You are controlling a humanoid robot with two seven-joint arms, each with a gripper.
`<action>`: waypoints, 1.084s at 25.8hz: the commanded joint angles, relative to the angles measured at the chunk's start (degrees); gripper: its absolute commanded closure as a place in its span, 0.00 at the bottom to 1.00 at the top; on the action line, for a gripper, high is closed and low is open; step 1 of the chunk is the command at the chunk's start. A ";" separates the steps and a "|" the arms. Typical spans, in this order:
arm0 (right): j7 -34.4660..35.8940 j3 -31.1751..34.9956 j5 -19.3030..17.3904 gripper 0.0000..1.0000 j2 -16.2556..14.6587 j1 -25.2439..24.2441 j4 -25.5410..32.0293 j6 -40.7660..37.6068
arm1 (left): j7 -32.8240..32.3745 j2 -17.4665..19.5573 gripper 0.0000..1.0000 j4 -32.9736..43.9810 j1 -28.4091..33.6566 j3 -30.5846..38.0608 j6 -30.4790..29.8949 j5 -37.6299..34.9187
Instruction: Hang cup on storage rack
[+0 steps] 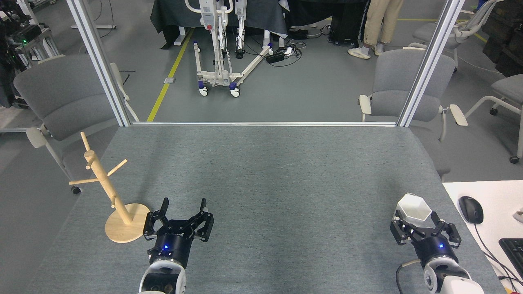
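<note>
Apparently readying a grasp, the right gripper brackets the cup with spread fingers (contact unclear); the left gripper waits open, empty, beside the storage rack.

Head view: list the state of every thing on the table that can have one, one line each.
cup: upright on the table near its right edge, opening up, empty, not lifted.
storage rack: standing on its round base near the left edge, pegs bare, nothing hung.
left gripper: open, holding nothing, just right of the rack's base.
right gripper: open, fingers on either side of the cup's near side; contact cannot be told.
</note>
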State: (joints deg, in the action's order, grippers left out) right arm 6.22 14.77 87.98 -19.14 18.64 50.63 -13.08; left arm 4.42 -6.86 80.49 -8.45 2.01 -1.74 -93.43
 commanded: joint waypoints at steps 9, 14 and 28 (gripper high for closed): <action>0.02 0.00 0.00 0.00 -0.11 0.26 -0.44 0.16 | -0.20 0.35 0.01 -2.18 -1.57 0.19 -0.02 0.00; 0.02 0.00 0.09 0.00 -0.20 1.05 -1.58 0.16 | -0.11 0.62 0.01 -2.62 -1.75 0.37 -0.02 0.00; 0.02 -0.09 0.35 0.00 -0.20 2.46 -3.34 0.25 | 0.15 0.62 0.01 -2.01 -0.96 0.45 -0.02 0.00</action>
State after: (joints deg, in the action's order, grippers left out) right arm 6.27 14.72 88.24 -19.42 21.06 47.44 -12.91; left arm 4.63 -6.20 78.23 -9.37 2.46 -1.78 -93.43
